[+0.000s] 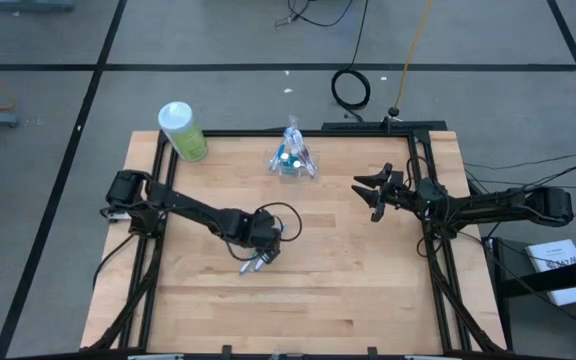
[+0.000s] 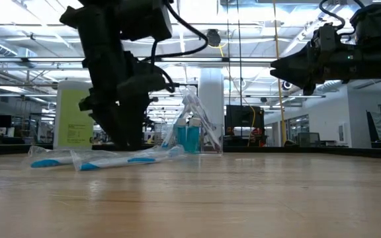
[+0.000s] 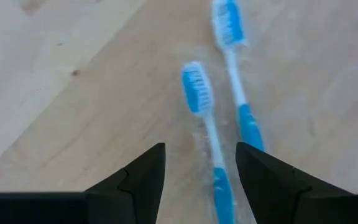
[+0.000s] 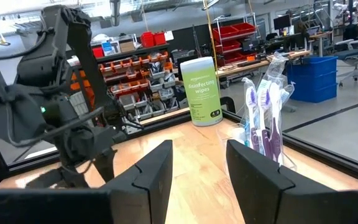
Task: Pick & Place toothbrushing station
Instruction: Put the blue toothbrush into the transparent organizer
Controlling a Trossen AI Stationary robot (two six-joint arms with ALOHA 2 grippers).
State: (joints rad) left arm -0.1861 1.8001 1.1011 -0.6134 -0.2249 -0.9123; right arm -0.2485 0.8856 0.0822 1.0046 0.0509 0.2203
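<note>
While the pale wooden table [image 1: 368,290] is bounded by a black metal frame [image 1: 268,132] along its sides, most of its boards lie bare, with the widest free stretch across the near half and between the two arms. At the far edge stands a small clear plastic cup [image 1: 290,163] with teal inside, holding upright wrapped purple and white toothbrushes [image 4: 263,118]; a light-green cylindrical bottle with a white cap [image 1: 182,131] stands at the far left corner, well apart from the cup.

Near the table's middle, left of centre, the left gripper [image 1: 256,262] points down over two thin blue-and-white toothbrushes in clear wrappers [image 3: 225,118] that lie flat on the wood. They lie roughly parallel and just beside each other, long axes running away from the gripper, bristle heads at the far end. In the left wrist view the dark fingers [image 3: 145,177] stand parted with one brush handle passing between them; they are not closed on it, and whether they touch it I cannot tell. In the low view the brushes rest side by side in front of the arm.

By the right rail the right gripper [image 1: 372,194] hangs above the table, pointing toward the middle, fingers apart and holding nothing.

Beyond the table are a grey floor with black lines and cables, and a workshop with red-binned shelving.
</note>
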